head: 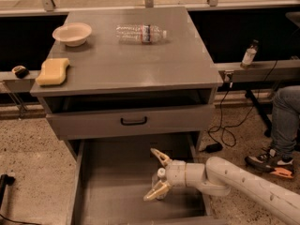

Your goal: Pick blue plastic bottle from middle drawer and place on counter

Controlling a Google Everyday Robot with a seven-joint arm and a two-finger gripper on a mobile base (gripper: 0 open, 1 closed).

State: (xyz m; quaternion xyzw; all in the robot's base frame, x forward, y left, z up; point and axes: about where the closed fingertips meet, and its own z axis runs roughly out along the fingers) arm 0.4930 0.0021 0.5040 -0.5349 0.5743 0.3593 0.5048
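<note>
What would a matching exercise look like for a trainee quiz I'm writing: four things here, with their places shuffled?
1 white bowl
2 yellow sponge
3 blue plastic bottle
4 tool

a in the middle drawer, open, one finger either side of the bottle
b counter, front left corner
c standing on the drawer floor
d counter, back left

Pairs: 1-d, 2-b, 3-c, 4-a

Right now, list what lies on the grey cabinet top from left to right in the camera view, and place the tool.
Yellow rectangular sponge → white round bowl → clear plastic bottle with red-and-blue label. The tool is lower down, in the wide grey drawer, open around the white-capped clear bottle.
</note>
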